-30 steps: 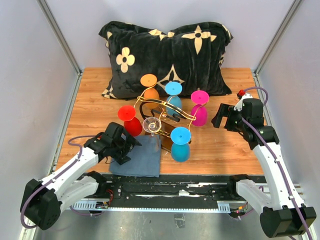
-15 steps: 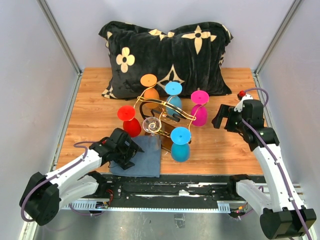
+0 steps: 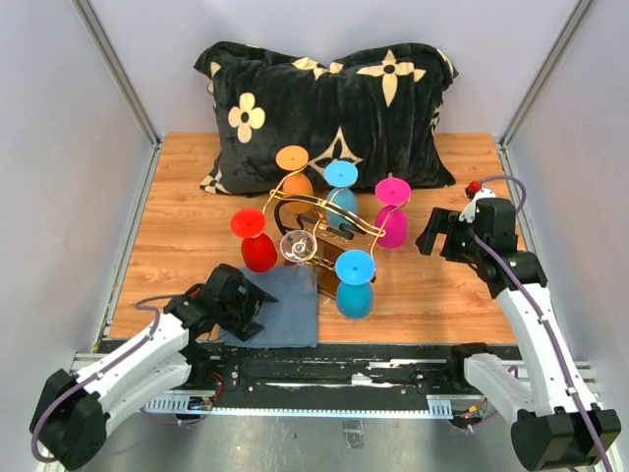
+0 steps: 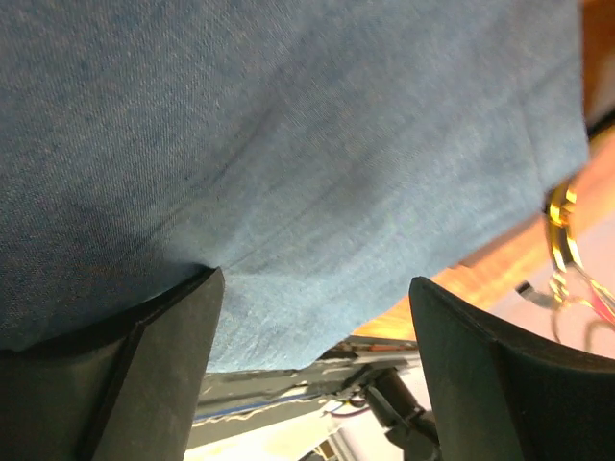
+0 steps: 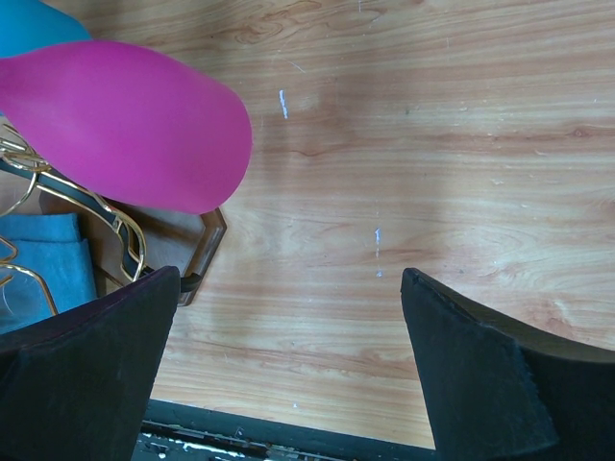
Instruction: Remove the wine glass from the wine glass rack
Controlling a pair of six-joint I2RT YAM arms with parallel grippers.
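Observation:
The gold wire wine glass rack [image 3: 316, 224] stands mid-table on a dark brown base. Coloured wine glasses hang on it upside down: red [image 3: 257, 243], orange [image 3: 293, 169], blue [image 3: 341, 185], magenta [image 3: 392, 218] and cyan [image 3: 355, 283]. A clear glass [image 3: 297, 246] sits at its front left. My left gripper [image 3: 254, 313] is open and empty, low over a blue cloth [image 3: 285, 313]; the cloth [image 4: 288, 144] fills the left wrist view between the jaws [image 4: 312, 384]. My right gripper [image 3: 430, 236] is open and empty to the right of the magenta glass [image 5: 125, 125], over bare wood [image 5: 288, 375].
A black pillow with gold flower patterns [image 3: 329, 103] lies at the back of the table. Grey walls stand on the left and right. The rack's base corner [image 5: 197, 254] and gold wire [image 5: 58, 202] show at the left of the right wrist view.
My left arm has drawn back toward the near edge, and its gripper has slid a little nearer over the blue cloth. The right arm has hardly moved.

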